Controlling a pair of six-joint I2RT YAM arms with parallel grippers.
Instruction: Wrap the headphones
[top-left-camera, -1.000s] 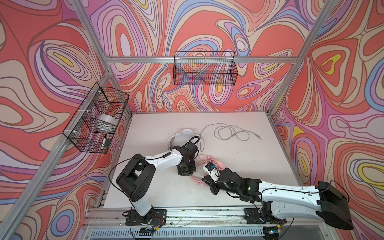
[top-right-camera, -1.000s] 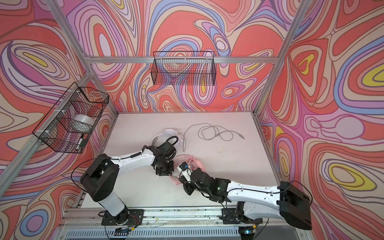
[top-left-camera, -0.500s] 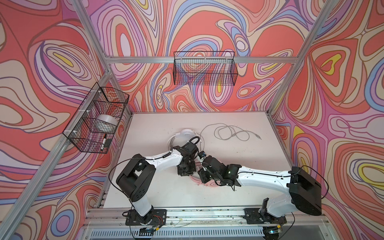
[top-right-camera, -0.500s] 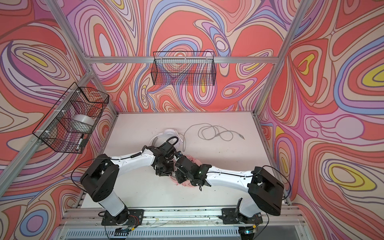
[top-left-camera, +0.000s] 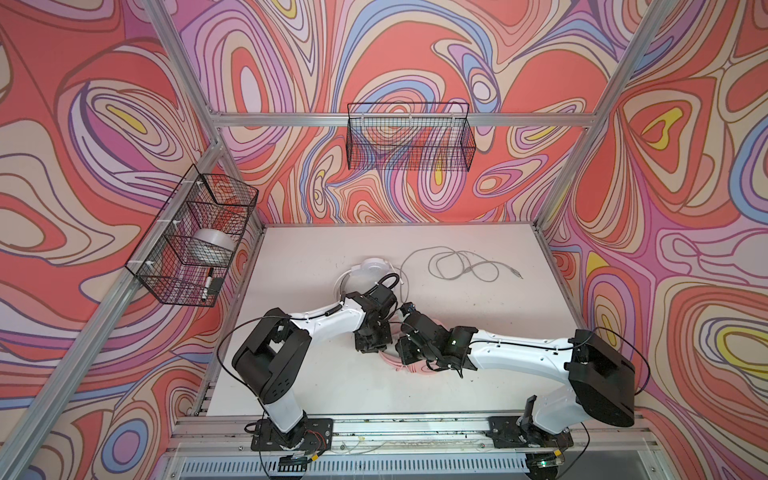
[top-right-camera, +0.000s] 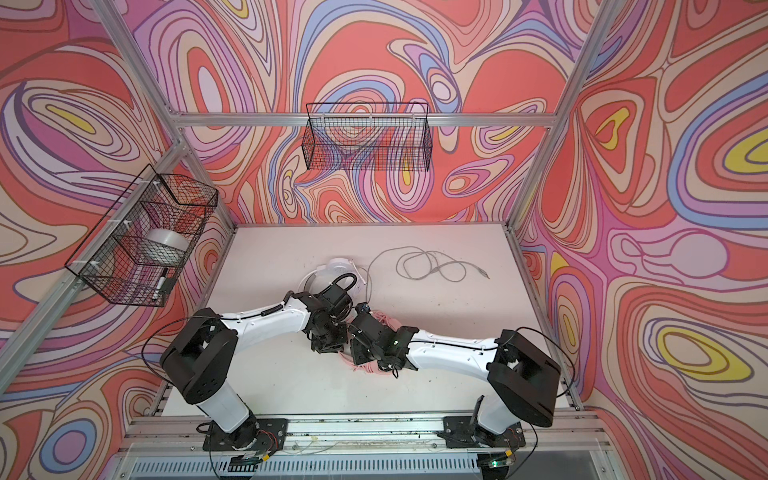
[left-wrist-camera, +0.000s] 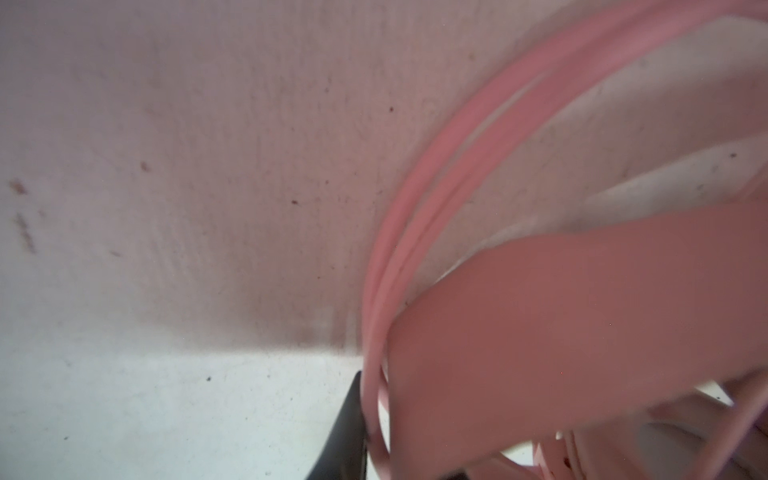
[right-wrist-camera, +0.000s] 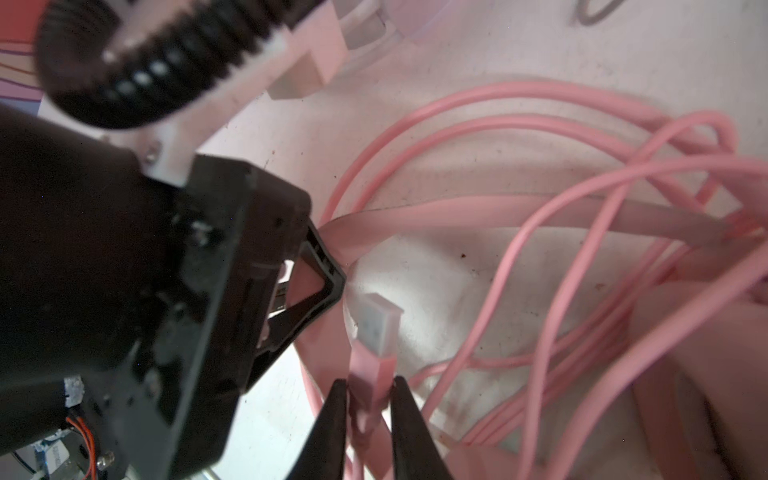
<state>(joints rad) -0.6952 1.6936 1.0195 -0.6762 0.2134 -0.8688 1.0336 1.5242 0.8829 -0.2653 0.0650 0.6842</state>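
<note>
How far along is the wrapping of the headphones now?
Done: pink cable mostly coiled at the pink headset. In hand: left claw holds it, right claw flanks the plug. Left: stow the plug; white headset, its grey cable lying loose.

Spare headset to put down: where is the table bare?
Bare: the table's front strip between the arm bases, and the right side between grey-white cable and right arm. Crowded: the middle, where left arm and right arm meet over the pink headset, white headset just behind.
</note>
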